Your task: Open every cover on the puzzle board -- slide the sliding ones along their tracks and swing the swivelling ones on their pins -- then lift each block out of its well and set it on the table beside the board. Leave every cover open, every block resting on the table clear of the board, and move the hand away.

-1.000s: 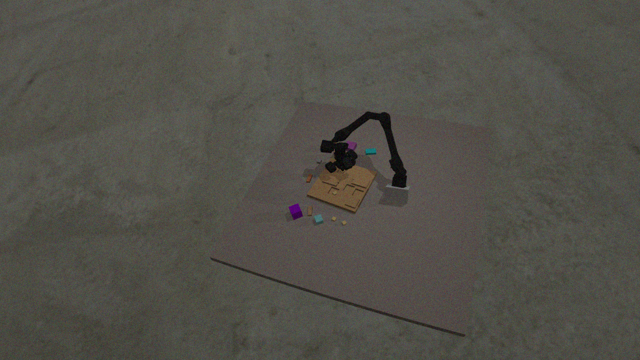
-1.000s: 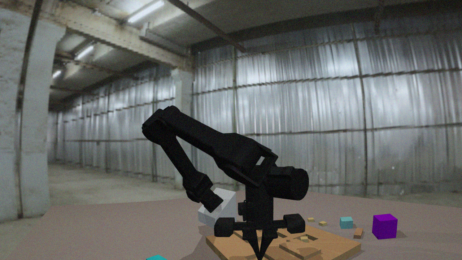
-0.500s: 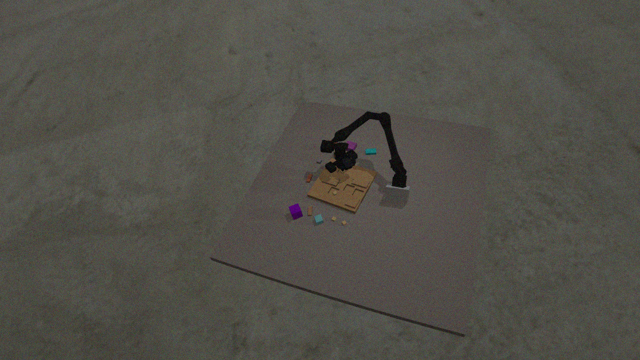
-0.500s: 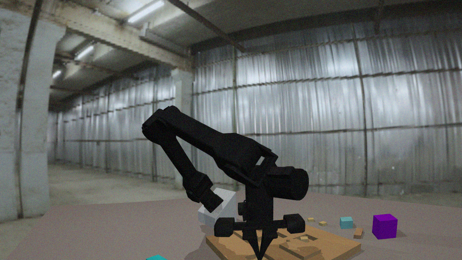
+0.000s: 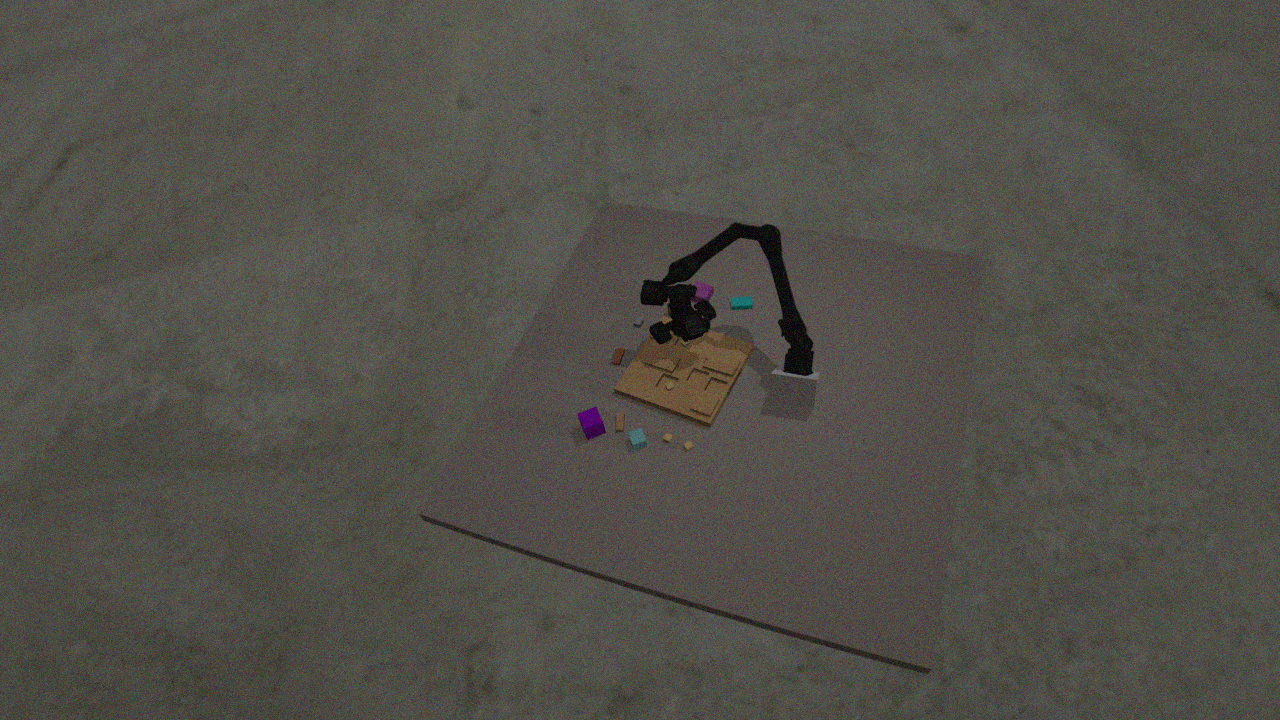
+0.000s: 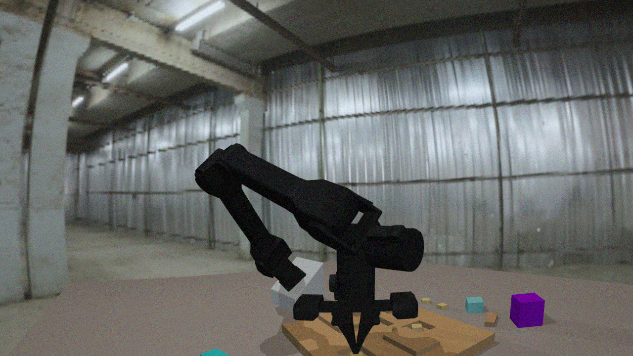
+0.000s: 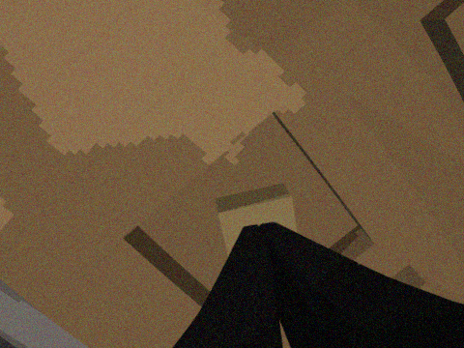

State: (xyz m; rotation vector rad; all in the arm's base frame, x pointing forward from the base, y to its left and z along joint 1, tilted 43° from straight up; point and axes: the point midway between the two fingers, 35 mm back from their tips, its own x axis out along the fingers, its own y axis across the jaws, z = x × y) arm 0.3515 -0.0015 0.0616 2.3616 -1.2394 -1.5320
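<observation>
The wooden puzzle board (image 5: 644, 394) (image 6: 480, 338) lies on the table, partly shaded by the arm. My gripper (image 6: 355, 351) (image 7: 259, 240) is shut and empty, its tips low over the board's far part. In the wrist view a pale yellow square piece (image 7: 256, 212) shows just beyond the tips, partly hidden; I cannot tell whether it is a block or a knob. A raised cover (image 6: 409, 341) lies beside an open well holding a yellow block (image 5: 669, 385) (image 6: 417, 326). Two small yellow blocks lie on the table clear of the board, one (image 5: 667, 437) beside another (image 5: 688, 445).
A purple cube (image 5: 590, 422) (image 6: 527, 309), a light blue cube (image 5: 636, 438) (image 6: 474, 305) and a brown piece (image 5: 619, 421) (image 6: 490, 319) lie near the board. An orange brick (image 5: 618, 356), a pink block (image 5: 703, 291) and a teal brick (image 5: 742, 303) (image 6: 214, 352) lie around its other sides.
</observation>
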